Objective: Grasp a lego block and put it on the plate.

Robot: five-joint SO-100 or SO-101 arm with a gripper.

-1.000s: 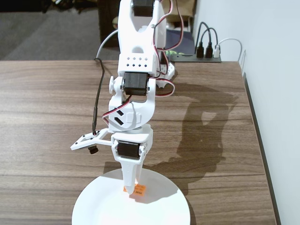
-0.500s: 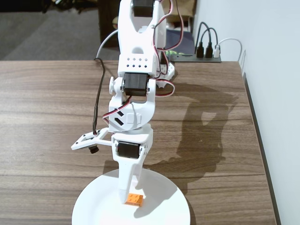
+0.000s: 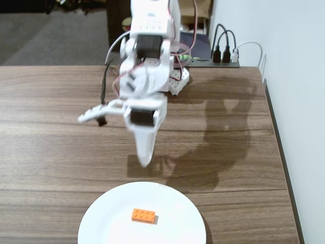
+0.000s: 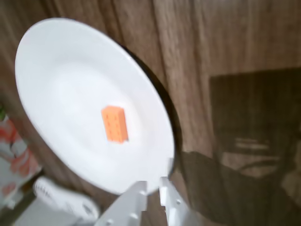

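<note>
A dark wooden table (image 3: 51,132) with a lengthwise grain carries the scene, its right edge running close beside a white wall. The plate (image 3: 111,223) rests directly on the tabletop at the near edge in the fixed view, partly cut off by the frame. The arm's white base (image 3: 177,81) stands on the table at the far edge. The arm's shadow falls across the wood right of centre.

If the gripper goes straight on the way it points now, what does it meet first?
Probably the white plate, near its far rim. The gripper points down toward it, above the wooden table. The orange lego block lies further on; depth is unclear.
</note>
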